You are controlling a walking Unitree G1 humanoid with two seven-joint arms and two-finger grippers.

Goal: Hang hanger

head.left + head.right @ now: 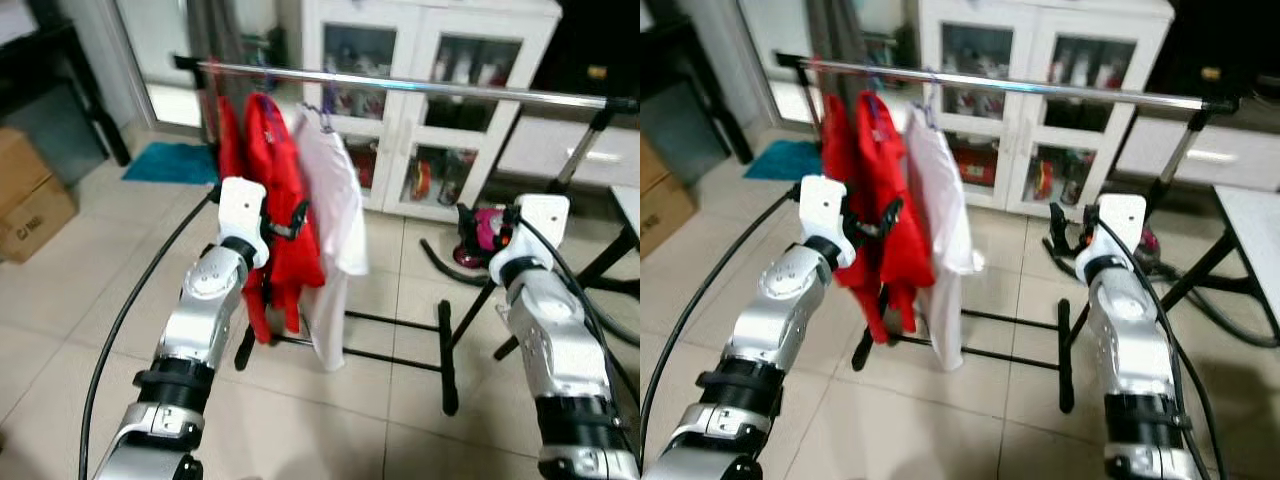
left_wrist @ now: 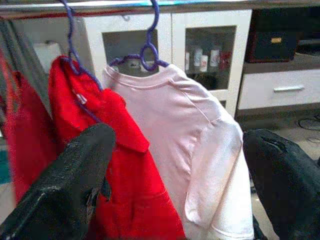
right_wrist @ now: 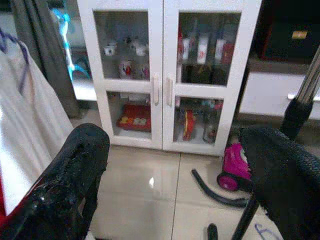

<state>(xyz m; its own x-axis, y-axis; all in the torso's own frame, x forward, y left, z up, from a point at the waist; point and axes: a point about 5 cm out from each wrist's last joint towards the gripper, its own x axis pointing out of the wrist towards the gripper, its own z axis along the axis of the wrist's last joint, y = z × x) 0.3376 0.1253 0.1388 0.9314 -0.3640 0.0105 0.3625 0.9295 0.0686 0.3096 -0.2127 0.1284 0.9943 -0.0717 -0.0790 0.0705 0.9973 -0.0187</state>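
The left claw (image 1: 285,225) is raised with its two black fingers (image 2: 75,185) spread wide and empty, just in front of the red shirt (image 1: 275,190) and the white shirt (image 1: 335,205). Both hang on purple hangers (image 2: 150,47) hooked over the silver rail (image 1: 420,88) of the clothes rack. The right claw (image 1: 1068,232) is also spread and empty, held up well apart from the clothes and facing the white glass-door cabinet (image 3: 165,75), with a pink vacuum cleaner (image 3: 232,172) on the tiled floor (image 1: 90,290) below
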